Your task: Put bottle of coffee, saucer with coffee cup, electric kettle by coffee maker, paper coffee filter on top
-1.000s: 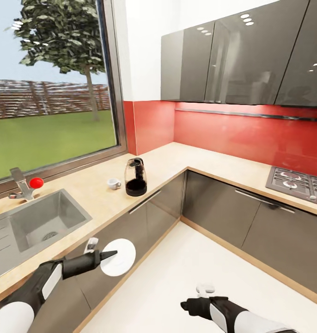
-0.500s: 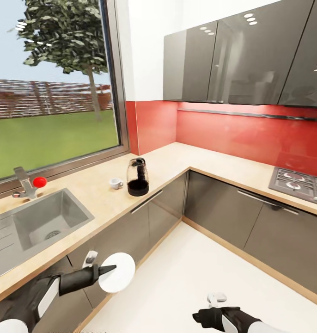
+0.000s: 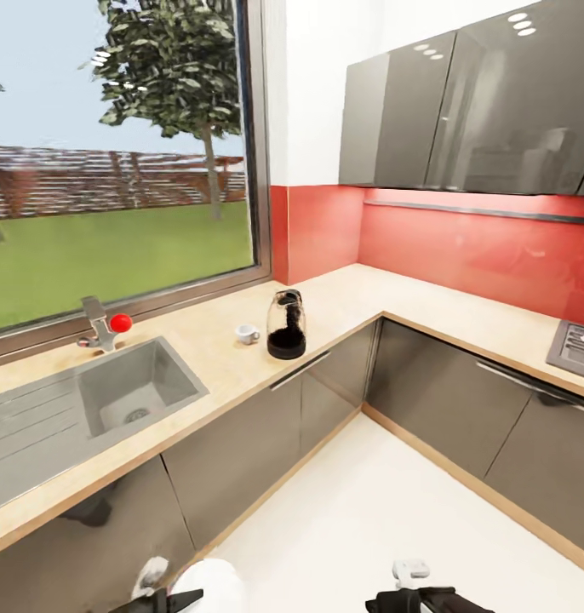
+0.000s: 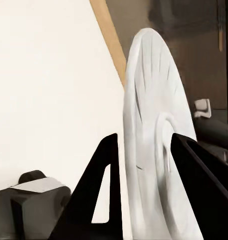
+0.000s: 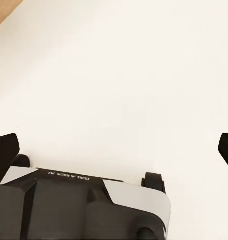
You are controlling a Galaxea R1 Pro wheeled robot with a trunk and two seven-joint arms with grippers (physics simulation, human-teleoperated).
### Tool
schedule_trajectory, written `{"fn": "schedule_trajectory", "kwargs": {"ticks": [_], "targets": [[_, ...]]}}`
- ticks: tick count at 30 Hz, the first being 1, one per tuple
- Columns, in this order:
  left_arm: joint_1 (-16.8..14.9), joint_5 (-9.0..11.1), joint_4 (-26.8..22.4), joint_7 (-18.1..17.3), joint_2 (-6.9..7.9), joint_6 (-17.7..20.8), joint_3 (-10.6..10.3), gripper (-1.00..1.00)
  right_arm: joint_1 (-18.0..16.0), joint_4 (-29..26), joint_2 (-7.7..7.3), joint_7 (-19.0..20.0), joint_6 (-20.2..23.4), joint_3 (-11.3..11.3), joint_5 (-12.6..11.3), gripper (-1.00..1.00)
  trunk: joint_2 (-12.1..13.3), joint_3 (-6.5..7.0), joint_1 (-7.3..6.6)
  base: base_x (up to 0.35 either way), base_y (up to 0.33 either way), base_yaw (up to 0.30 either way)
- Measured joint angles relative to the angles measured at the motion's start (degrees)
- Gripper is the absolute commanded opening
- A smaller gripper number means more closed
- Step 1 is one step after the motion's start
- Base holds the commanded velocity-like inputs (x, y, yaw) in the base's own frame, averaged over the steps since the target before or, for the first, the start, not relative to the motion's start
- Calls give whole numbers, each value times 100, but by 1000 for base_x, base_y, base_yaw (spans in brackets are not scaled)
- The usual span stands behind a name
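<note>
Left gripper (image 4: 143,145), seen from its wrist camera, has its two black fingers clamped on the rim of a white saucer (image 4: 153,150), one finger on each face, with the saucer standing on edge between them. In the head view this gripper (image 3: 177,600) and the saucer (image 3: 208,586) sit at the very bottom edge, low over the pale floor (image 3: 394,502) in front of the grey base cabinets.

Right gripper (image 5: 116,145) has its fingers spread wide apart with nothing between them; only the two dark tips show at the picture's opposite edges, over bare floor. Small white lettering on the robot's base appears to read "GALAXEA", though it is too fine to be sure. In the head view the right gripper (image 3: 411,596) is also at the bottom edge.

Well away from both grippers, on the beige countertop (image 3: 360,298), stands the electric kettle (image 3: 287,324), a clear glass body on a black base. The small white coffee cup (image 3: 247,334) stands upright just beside it, on the side toward the sink (image 3: 134,396). A tap with a red knob (image 3: 119,323) sits behind the sink, below a large window. A gas hob (image 3: 579,345) shows at the far right.
</note>
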Motion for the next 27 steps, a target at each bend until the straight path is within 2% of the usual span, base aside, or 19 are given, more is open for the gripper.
{"fn": "schedule_trajectory", "kwargs": {"ticks": [4,7,10,12,15,24,27], "targets": [[152,12,807,12,-8,-895,-11,-100,23,1,-18,2,3,0,4,100,0,1,0,0,0,47],[189,39,1540,24,-12,-1596,-50,-100,49,3,-91,6,12,0,11,100,0,0,0,0,0,11],[242,42,2110,29,-11,-1971,-59,-100,79,3,-142,12,20,0,15,100,0,1,0,0,0,3],[316,51,2269,62,-12,-2088,-41,-100,86,3,-150,13,22,-1,15,100,0,1,0,0,0,1],[567,57,2406,422,-14,-2303,-32,-100,93,3,-158,16,25,2,36,100,0,1,0,0,0,0],[1211,45,2449,2056,-27,-2408,-31,-100,102,3,-159,21,11,-1,172,100,0,1,0,0,0,0],[1317,35,2444,2879,-14,-2411,-38,-100,145,2,-155,20,3,0,179,100,0,1,0,0,0,0]]}}
